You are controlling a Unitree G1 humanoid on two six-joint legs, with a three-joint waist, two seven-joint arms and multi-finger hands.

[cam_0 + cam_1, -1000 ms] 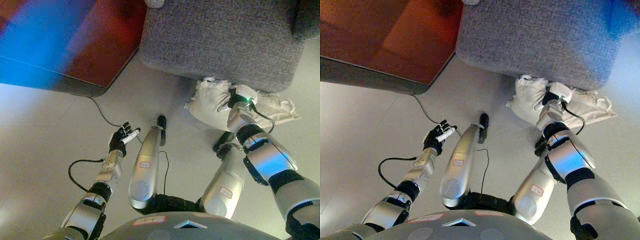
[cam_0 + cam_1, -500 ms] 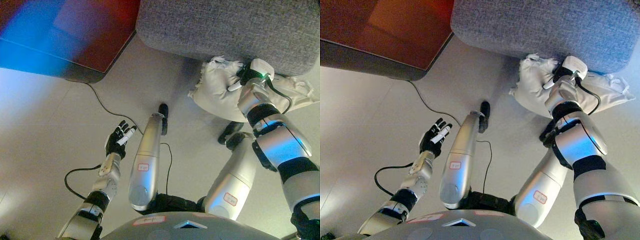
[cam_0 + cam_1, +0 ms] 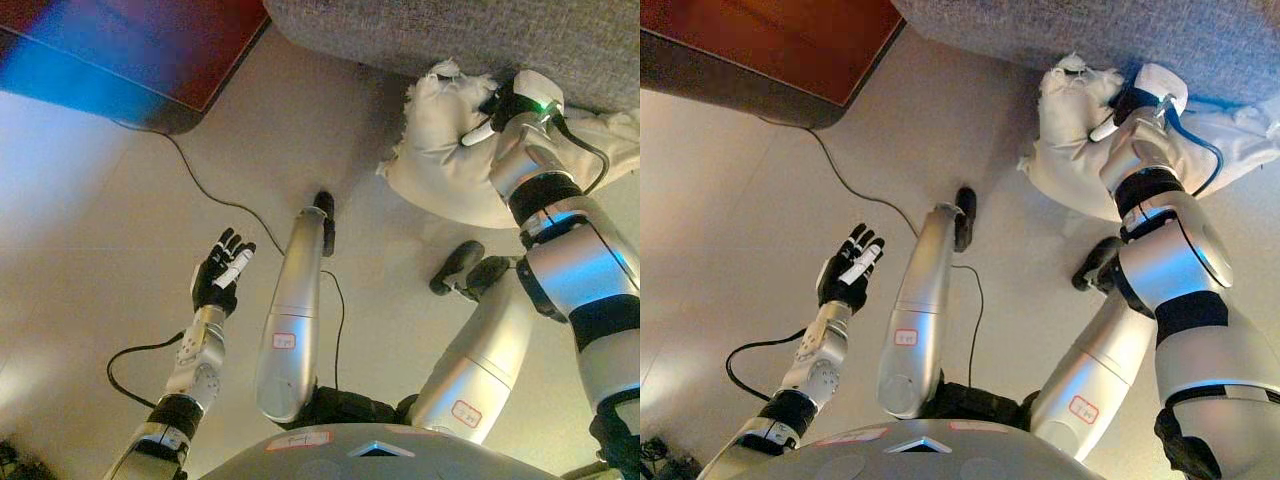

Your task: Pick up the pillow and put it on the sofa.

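Observation:
A cream pillow (image 3: 440,160) lies crumpled just below the front edge of the grey sofa (image 3: 450,35), on the floor. My right hand (image 3: 497,112) is open at its upper right part; the same hand shows in the right eye view (image 3: 1122,108) against the pillow (image 3: 1070,140). My left hand (image 3: 220,272) is open and empty, held palm up over the pale floor at lower left, far from the pillow.
A dark red-brown low table (image 3: 770,40) stands at upper left beside the sofa (image 3: 1060,30). A thin black cord (image 3: 200,185) runs across the floor from under the table. Pale floor (image 3: 90,230) spreads to the left.
My right hand has moved down at the pillow by the sofa's front edge. The view has shifted, so sofa and table sit higher in frame. My left hand stays open at lower left.

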